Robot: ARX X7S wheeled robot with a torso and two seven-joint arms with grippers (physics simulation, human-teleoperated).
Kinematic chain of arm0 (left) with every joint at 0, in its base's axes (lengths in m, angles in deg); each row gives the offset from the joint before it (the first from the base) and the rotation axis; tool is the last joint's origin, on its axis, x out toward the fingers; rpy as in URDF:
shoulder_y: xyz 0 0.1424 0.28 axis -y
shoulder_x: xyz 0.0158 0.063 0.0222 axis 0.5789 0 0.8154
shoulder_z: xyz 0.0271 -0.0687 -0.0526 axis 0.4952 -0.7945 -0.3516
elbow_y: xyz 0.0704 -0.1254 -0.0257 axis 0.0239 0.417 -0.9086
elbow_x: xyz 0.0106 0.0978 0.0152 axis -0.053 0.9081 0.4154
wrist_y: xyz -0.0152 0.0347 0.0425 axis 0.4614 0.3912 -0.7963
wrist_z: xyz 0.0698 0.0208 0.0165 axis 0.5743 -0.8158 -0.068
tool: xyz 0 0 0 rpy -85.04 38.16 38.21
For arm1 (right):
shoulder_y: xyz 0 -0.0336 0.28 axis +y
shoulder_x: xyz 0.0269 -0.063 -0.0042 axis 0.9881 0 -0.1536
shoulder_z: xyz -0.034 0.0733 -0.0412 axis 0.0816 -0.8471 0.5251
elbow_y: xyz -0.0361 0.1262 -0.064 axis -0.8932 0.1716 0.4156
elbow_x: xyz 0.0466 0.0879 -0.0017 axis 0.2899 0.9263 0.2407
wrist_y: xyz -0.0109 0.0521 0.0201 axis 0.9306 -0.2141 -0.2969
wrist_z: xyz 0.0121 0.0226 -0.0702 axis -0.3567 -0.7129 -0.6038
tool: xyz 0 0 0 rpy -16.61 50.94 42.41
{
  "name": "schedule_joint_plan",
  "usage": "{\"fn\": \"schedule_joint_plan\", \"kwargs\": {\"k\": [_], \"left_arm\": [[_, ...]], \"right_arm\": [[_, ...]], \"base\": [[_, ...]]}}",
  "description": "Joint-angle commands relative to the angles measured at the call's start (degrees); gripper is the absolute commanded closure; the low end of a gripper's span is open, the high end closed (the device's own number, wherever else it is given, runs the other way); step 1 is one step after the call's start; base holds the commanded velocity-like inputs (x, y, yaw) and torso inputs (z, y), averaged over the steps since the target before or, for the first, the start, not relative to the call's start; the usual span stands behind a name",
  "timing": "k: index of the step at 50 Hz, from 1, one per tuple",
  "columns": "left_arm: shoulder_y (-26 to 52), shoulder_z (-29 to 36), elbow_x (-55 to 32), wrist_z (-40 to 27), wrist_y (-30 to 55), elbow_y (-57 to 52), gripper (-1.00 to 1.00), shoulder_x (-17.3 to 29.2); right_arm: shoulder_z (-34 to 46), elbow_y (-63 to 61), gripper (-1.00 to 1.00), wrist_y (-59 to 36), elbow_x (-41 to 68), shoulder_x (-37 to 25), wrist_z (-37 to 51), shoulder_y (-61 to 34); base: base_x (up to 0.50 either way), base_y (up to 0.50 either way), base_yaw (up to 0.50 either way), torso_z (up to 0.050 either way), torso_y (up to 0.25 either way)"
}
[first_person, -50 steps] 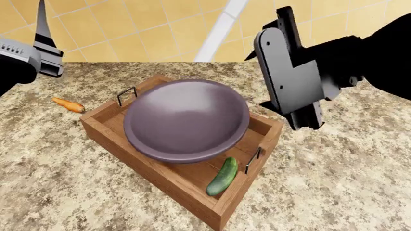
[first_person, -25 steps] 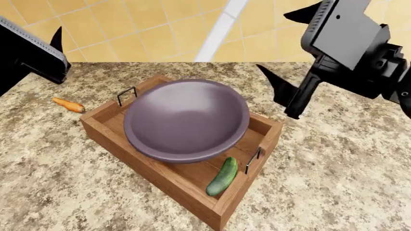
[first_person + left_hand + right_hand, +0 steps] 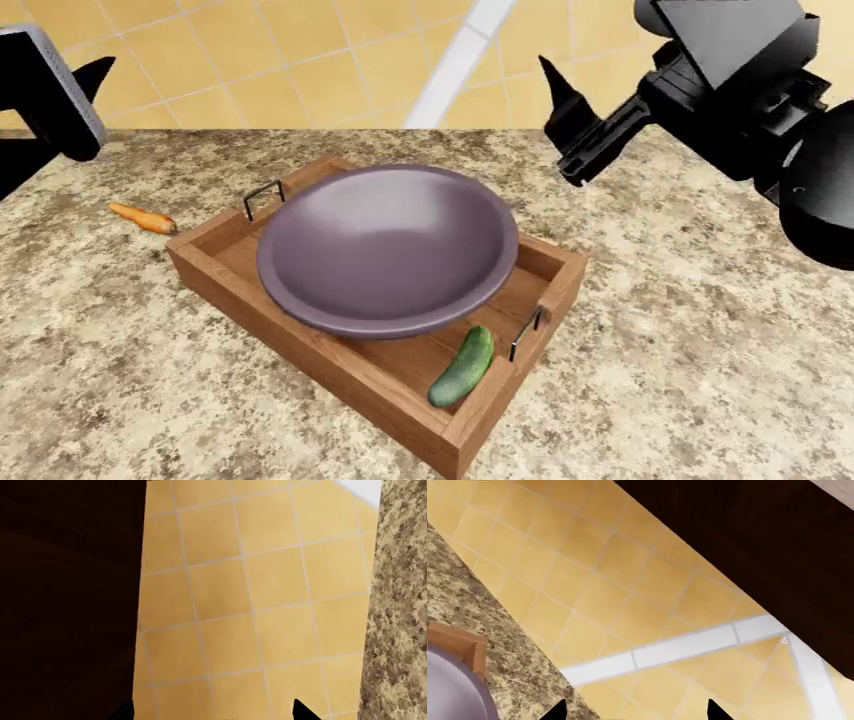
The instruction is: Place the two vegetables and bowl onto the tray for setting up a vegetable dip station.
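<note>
From my head view the bowl (image 3: 387,250) already sits in the tray (image 3: 214,268), filling most of it, and the cucumber (image 3: 462,367) lies on the planks in the tray's near corner, just beside the metal handle (image 3: 526,334) and close against the bowl's rim. The carrot (image 3: 142,217) is the one thing left out: it lies on the counter (image 3: 694,340) just off the tray's left corner, apart from the wood. So I judge the task two-thirds done, with the carrot pick as the step in hand. My left gripper (image 3: 94,75) is raised at the upper left, above and behind the carrot; its wrist camera shows only wall tiles and a strip of counter, with two dark fingertips (image 3: 303,711) set well apart, so I read it as wide and empty. My right gripper (image 3: 558,110) is lifted over the far side of the tray, carrying nothing; its wrist view likewise shows two tips apart, so it reads as spread too. Next I would bring the left arm down over the carrot, line the fingers across its thin body, close, and carry it to the free strip of tray beside the bowl; space there looks tight.
</note>
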Motion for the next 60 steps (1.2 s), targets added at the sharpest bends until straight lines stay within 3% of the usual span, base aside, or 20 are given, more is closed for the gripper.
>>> {"fn": "schedule_joint_plan", "kwargs": {"k": [1,5,18,24,29,39,53,60], "left_arm": [[8.6,9.0,-9.1,16.5,-5.8,17.2,-1.00,-3.9],[12.1,12.6,-12.5,23.8,0.4,17.2,-1.00,-6.1],[17.6,21.7,-17.3,26.9,5.2,17.2,-1.00,-6.7],[16.8,24.4,-18.6,28.3,5.6,17.2,-1.00,-6.4],[16.2,25.4,-19.4,28.2,5.6,17.2,-1.00,-6.3],[15.0,26.1,-20.4,27.0,5.1,17.2,-1.00,-6.8],[14.6,26.5,-20.9,26.4,5.3,17.2,-1.00,-7.9],[13.2,26.4,-21.2,26.5,4.7,17.2,-1.00,-8.2]], "right_arm": [[-3.1,2.9,-1.00,-3.1,7.7,4.3,8.8,0.6],[-3.1,4.6,-1.00,-2.1,7.5,5.4,10.1,2.7],[-3.9,6.0,-1.00,-1.3,7.4,4.6,12.3,4.1],[-4.1,3.3,-1.00,-6.0,6.7,3.9,14.2,-0.8],[-5.0,4.0,-1.00,-12.7,7.2,6.1,7.8,-8.9],[-5.7,8.8,-1.00,-16.2,5.0,9.9,-3.1,-11.1],[-7.8,8.7,-1.00,-16.6,4.9,8.9,-3.0,-8.6],[-8.8,8.4,-1.00,-16.7,5.2,8.6,-3.5,-8.0]], "base": [[0.00,0.00,0.00,0.000,0.000],[0.00,0.00,0.00,0.000,0.000],[0.00,0.00,0.00,0.000,0.000],[0.00,0.00,0.00,0.000,0.000],[0.00,0.05,0.00,0.000,0.000],[0.05,0.44,0.00,0.000,0.000],[0.41,0.29,0.00,0.000,0.000],[0.00,0.00,0.00,0.000,0.002]]}}
